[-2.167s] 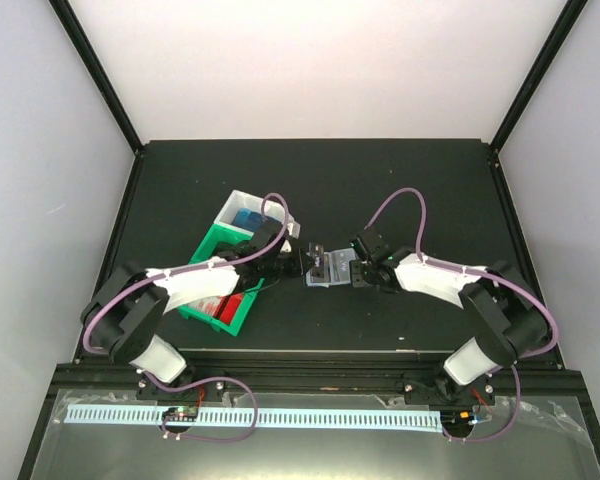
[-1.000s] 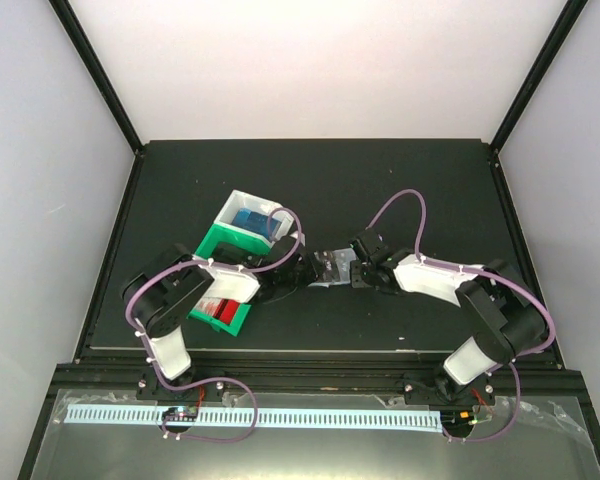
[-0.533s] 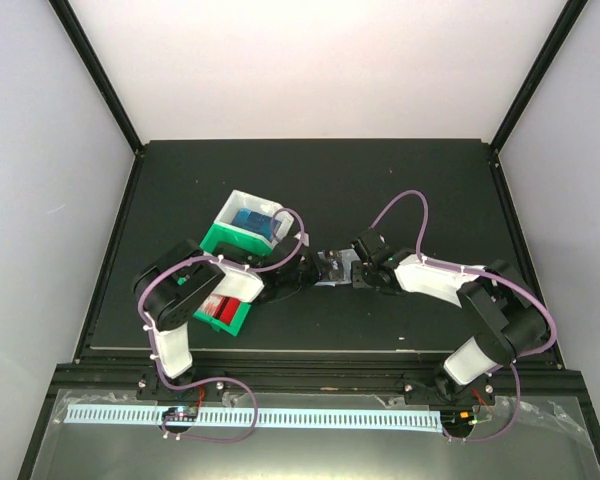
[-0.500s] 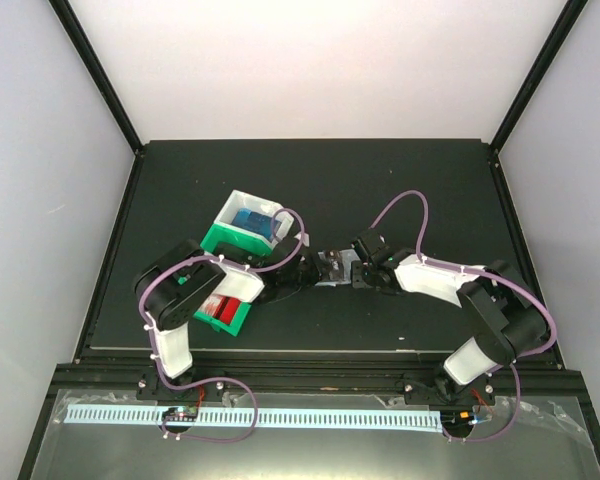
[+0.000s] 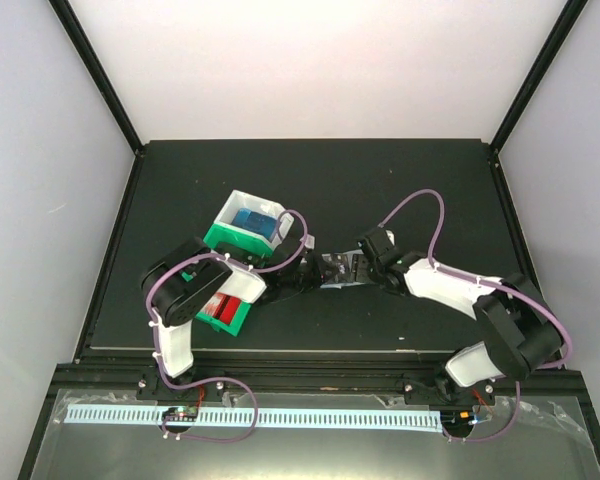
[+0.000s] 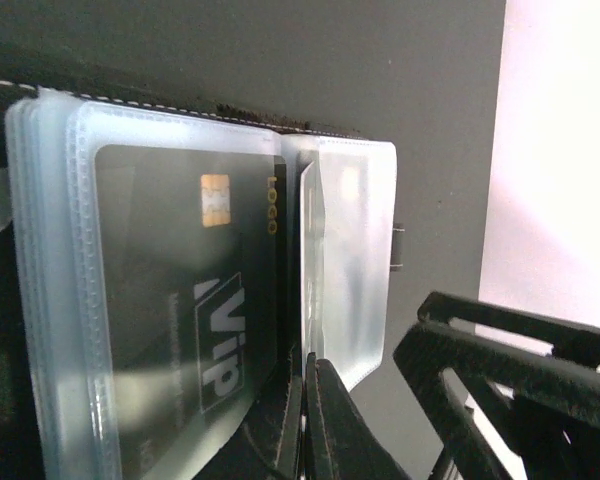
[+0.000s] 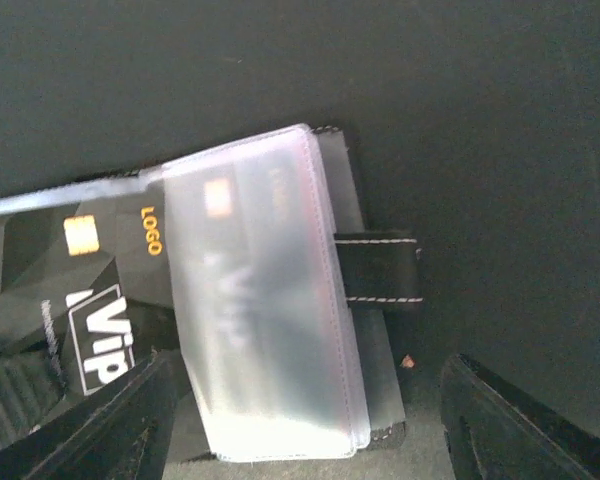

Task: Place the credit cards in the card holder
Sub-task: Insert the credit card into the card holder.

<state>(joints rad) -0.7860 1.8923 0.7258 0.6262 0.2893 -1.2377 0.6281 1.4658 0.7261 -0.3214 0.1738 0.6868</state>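
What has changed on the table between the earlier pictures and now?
The left arm folded its elbow in toward the green tray; the left gripper stayed shut at the card holder. The right gripper opened wider and its elbow swung toward the near edge. The green tray and the white tray stayed put.

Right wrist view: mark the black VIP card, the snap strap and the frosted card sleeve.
black VIP card (image 7: 105, 280), right wrist view, dark face below the chip.
snap strap (image 7: 378, 268), right wrist view, its middle.
frosted card sleeve (image 7: 280, 350), right wrist view, lower half.
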